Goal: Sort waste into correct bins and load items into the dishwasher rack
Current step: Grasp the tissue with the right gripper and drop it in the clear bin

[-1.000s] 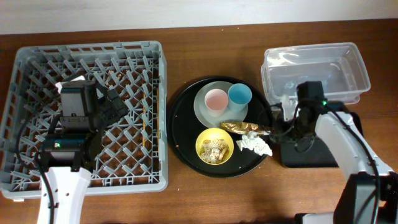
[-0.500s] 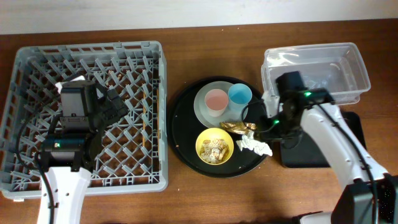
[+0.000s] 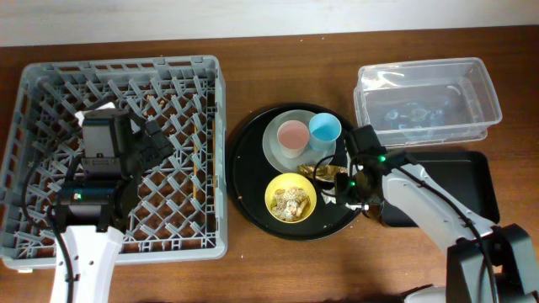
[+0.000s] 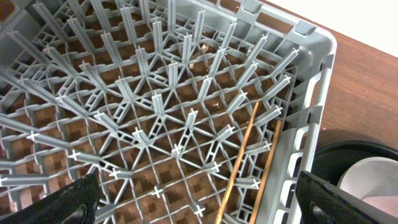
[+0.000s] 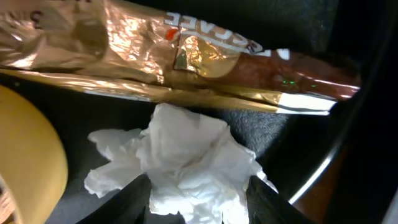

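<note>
White tissue (image 5: 186, 155), shiny gold-brown lettered wrapper (image 5: 143, 43), yellow bowl (image 3: 270, 199), pink cup (image 3: 292, 135), blue cup (image 3: 324, 128), grey lattice rack (image 4: 155, 118), brown bench (image 3: 278, 67).

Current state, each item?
Crumpled white tissue: on round black tray.
Gold-brown foil wrapper: lying beside tissue.
Yellow bowl: upright, holds beige scraps.
Small pink cup: upright on grey-green plate.
Light-blue cup: upright beside pink cup.
Wooden chopsticks: lying in grey plastic rack.
Right gripper: open, straddling tissue.
Left gripper: open, above rack.

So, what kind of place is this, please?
Probably a robot test bench set up as a dish-clearing station: a grey dishwasher rack, a loaded round black tray and a clear plastic tub stand on a wooden table.
</note>
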Robot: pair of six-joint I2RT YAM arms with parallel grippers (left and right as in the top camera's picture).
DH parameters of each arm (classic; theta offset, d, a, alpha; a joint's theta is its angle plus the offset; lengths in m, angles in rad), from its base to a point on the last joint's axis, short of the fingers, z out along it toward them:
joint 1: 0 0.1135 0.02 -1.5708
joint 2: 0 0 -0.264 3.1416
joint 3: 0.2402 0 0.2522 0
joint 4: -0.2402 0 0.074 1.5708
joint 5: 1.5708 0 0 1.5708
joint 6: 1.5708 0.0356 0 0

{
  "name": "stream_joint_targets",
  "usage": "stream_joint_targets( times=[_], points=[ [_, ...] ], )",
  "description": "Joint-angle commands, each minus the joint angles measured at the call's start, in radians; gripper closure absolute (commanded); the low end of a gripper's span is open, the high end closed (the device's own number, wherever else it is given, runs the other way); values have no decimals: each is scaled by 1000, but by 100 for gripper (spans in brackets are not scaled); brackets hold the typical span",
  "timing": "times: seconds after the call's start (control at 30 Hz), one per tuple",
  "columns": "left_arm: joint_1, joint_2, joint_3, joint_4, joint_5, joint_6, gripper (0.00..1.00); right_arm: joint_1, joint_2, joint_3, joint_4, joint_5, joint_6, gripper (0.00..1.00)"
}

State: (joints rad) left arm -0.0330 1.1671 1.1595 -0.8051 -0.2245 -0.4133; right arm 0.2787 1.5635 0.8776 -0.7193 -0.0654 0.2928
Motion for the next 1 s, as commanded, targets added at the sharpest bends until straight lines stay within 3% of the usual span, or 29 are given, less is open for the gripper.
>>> stream_joint_targets(
  times=[0.0, 0.43, 0.47, 0.5, 0.53, 0.6, 0.77, 0.97],
  points=[
    [3, -1, 7, 2, 3, -13, 1, 10, -3, -50, 50, 21, 16, 49],
    [3, -1, 7, 2, 3, -13, 1, 10, -3, -133, 185, 25, 16, 50],
    [3, -1, 7, 2, 3, -13, 1, 10, -3, -137, 183, 25, 16, 57],
    [3, -1, 7, 2, 3, -13, 1, 10, -3, -136, 175, 4, 16, 82],
    [3, -1, 7, 2, 3, -13, 1, 8, -9, -122, 174, -56, 15, 96],
    [3, -1, 7, 2, 3, -13, 1, 7, -35, -53, 154, -164, 1, 96],
    [3, -1, 7, 2, 3, -13, 1, -88, -89, 272, -34, -159, -8, 96],
    [3, -1, 7, 2, 3, -13, 1, -331, -60, 307, 121, -53, -26, 96]
  ],
)
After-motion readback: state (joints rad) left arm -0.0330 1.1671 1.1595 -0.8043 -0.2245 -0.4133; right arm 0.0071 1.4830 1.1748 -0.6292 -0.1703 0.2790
